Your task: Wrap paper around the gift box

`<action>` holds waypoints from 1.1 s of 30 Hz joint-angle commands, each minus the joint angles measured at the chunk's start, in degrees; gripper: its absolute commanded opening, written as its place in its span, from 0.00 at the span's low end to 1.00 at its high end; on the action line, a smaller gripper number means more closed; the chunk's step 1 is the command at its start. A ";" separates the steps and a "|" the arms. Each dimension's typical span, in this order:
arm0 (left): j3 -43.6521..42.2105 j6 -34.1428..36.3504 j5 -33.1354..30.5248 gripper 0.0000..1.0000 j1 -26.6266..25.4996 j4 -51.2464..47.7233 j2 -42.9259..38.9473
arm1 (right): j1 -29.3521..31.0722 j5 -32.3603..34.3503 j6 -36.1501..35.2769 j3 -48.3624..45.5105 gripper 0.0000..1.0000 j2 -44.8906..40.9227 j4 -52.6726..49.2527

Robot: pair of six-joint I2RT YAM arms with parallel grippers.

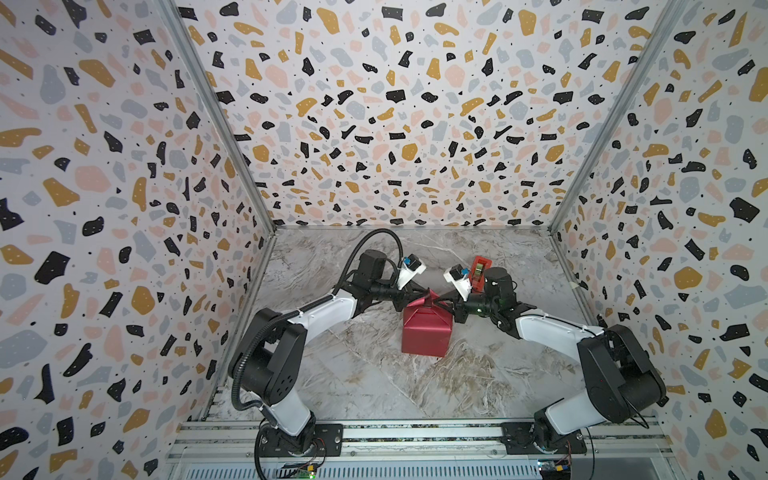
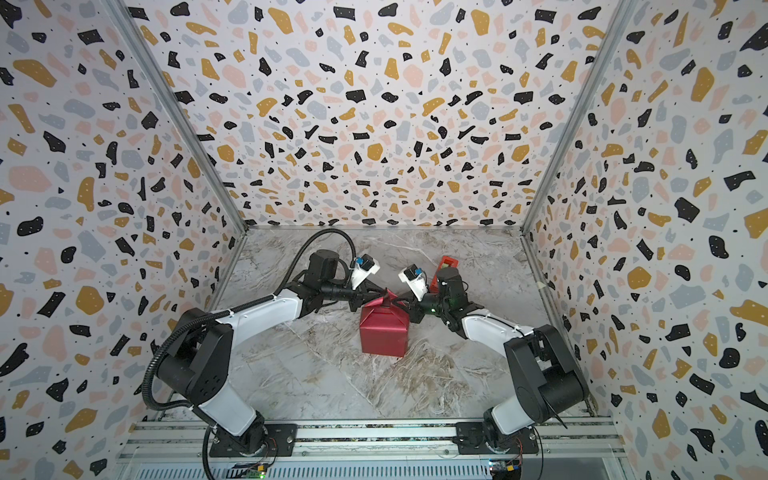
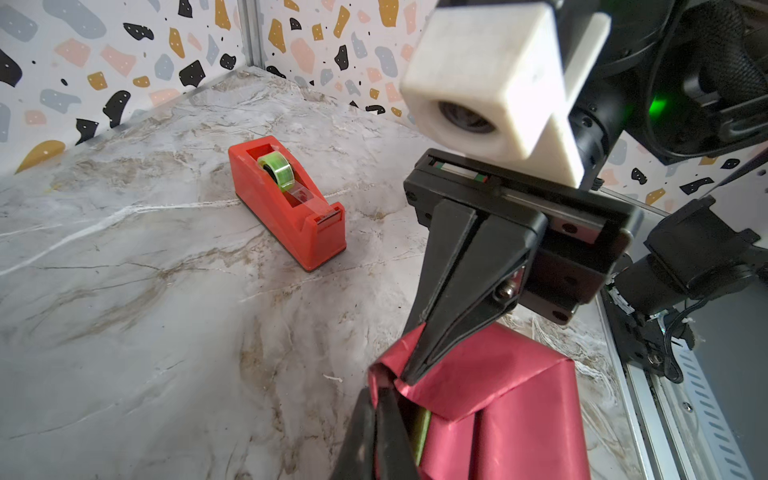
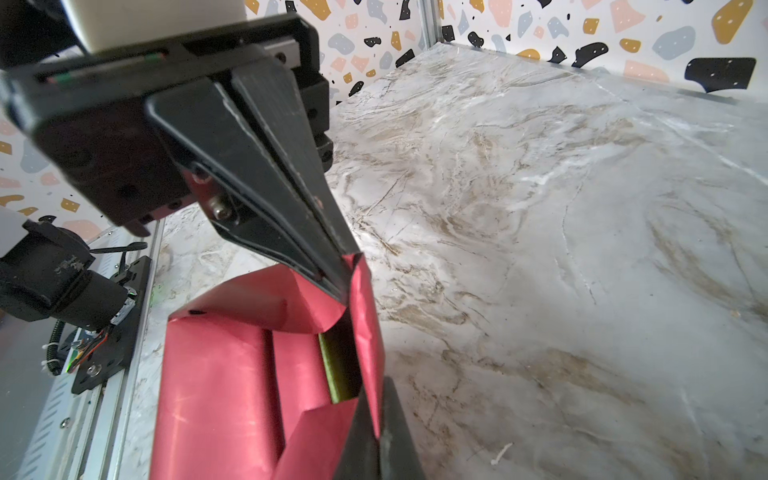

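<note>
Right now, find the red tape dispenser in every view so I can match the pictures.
Top view: tape dispenser behind the right arm, partly hidden.
Top view: tape dispenser there too, mostly hidden.
Left wrist: tape dispenser whole, on the marble table.
Right wrist: not in it.
Shared landmark: crimson paper round the gift box, in all four.

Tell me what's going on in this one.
Two robot arms are wrapping a gift box in red paper on a marble table. The paper covers most of the box; only an olive strip shows through a gap between flaps. The left gripper and right gripper are each shut on the paper's raised flaps at the package's top, from opposite sides. A red tape dispenser stands apart, untouched.
</note>
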 commanded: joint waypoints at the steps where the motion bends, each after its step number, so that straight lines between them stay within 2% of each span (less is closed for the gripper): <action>1: 1.17 0.21 0.68 0.00 -0.56 0.89 -0.03 | -0.07 0.52 0.58 1.61 0.05 -1.78 0.58; 7: -0.07 -1.26 -1.85 0.00 -0.57 2.74 -1.71 | -0.32 1.18 0.95 1.25 0.10 -2.16 0.71; 8: -0.41 -1.27 -2.60 0.05 -0.56 2.94 -2.20 | -0.41 1.16 1.09 1.14 0.10 -2.26 0.87; 10: -1.29 0.12 -3.79 0.26 -0.48 1.94 -3.69 | -0.58 1.10 1.02 0.96 0.10 -2.52 0.91; 13: -3.09 0.66 -6.59 0.41 -0.15 1.28 -5.82 | -0.58 0.85 0.87 0.70 0.11 -2.81 1.09; 17: -6.97 -2.00 -9.01 0.55 1.21 4.30 -8.28 | -0.63 0.79 0.84 0.70 0.11 -2.61 1.12; 27: -19.76 -13.83 -14.77 0.67 3.02 20.50 -18.10 | -0.58 0.62 1.02 0.61 0.12 -2.45 1.28; 30: -22.48 -16.43 -20.49 0.70 3.15 21.93 -20.99 | -0.59 0.62 1.02 0.52 0.12 -2.43 1.35; 33: -23.72 -17.40 -22.13 0.70 3.08 20.96 -22.08 | -0.59 0.63 1.13 0.53 0.12 -2.35 1.45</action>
